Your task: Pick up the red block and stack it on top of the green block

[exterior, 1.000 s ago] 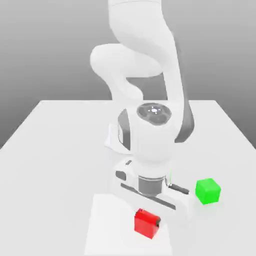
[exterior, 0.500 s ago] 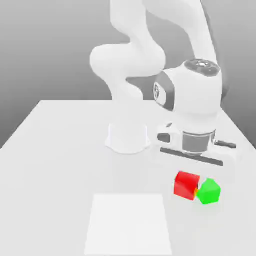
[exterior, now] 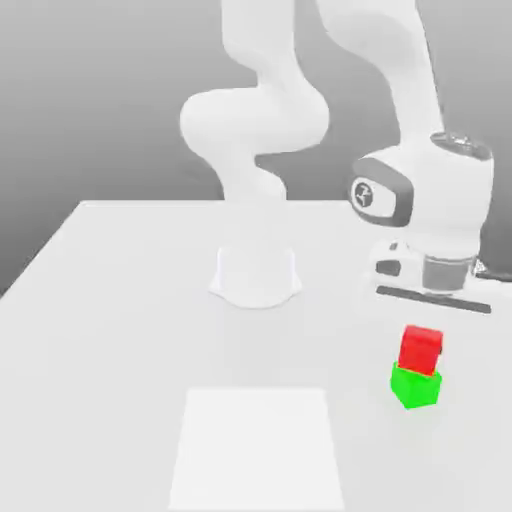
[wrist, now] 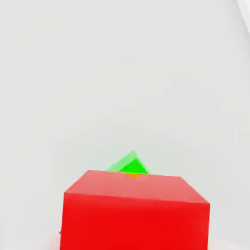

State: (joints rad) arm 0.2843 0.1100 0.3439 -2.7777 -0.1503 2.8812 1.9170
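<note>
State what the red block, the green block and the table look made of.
Red block: plain matte solid, maybe plastic or painted wood; no grain, no shine. Green block: same flat matte look. Table: smooth white matte surface; material unclear in this render.

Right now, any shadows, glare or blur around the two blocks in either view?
Exterior view: flat even light, no glare, no clear cast shadow under the red block or green block; edges slightly soft. Hand view: red block looms large with a darker front face, the green block peeking behind it; table featureless white.
</note>
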